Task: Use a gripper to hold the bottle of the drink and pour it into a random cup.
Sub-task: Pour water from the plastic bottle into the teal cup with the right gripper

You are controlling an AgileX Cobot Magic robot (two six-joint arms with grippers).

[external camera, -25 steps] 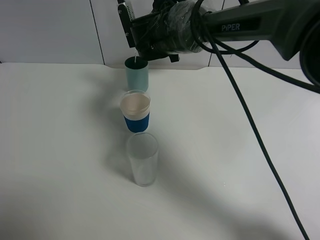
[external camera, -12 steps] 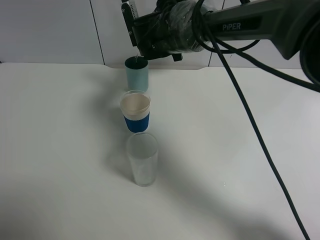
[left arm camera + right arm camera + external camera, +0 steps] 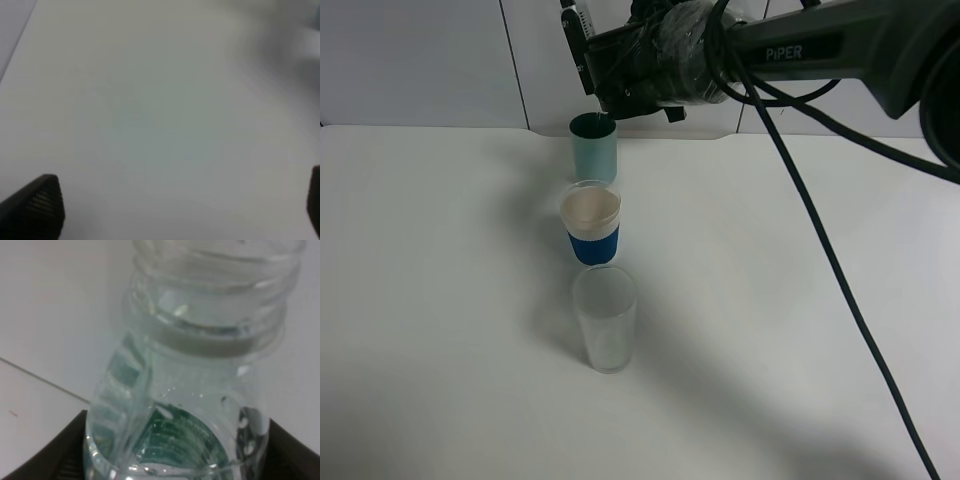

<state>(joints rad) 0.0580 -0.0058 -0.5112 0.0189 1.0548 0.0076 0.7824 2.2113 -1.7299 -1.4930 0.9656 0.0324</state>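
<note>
A white worktop (image 3: 440, 330) fills the high view, with a white panelled wall (image 3: 420, 60) along its 12 o'clock edge. The black right arm (image 3: 820, 45), lettered "PiPER" in white, comes in from 2 o'clock and reaches across the middle to about 12 o'clock. Its black cables (image 3: 820, 260) loop off it and trail down to 5 o'clock.

The left hand (image 3: 175, 205) shows only in its own wrist view. Its two dark fingertips stand wide apart over the worktop, one at each side of the frame.

The right hand (image 3: 177, 460) is clamped on the bottle (image 3: 200, 340). A dark finger presses each side of the bottle's body. The bottle is clear plastic with ribbed shoulders and a threaded, capless neck, and droplets cling inside it. In the high view the tip of this hand hangs just above the teal cup, at that cup's 12 o'clock. The bottle itself is hard to pick out there against the dark hand.

Three vessels stand in a line near the middle of the worktop. The tall clear glass (image 3: 605, 320) stands at the 6 o'clock end. At its 12 o'clock, close by, is the white cup with a blue sleeve (image 3: 591, 225), pale beige inside. At the 12 o'clock end is the teal cup (image 3: 593, 150), upright, with a darker inside.
</note>
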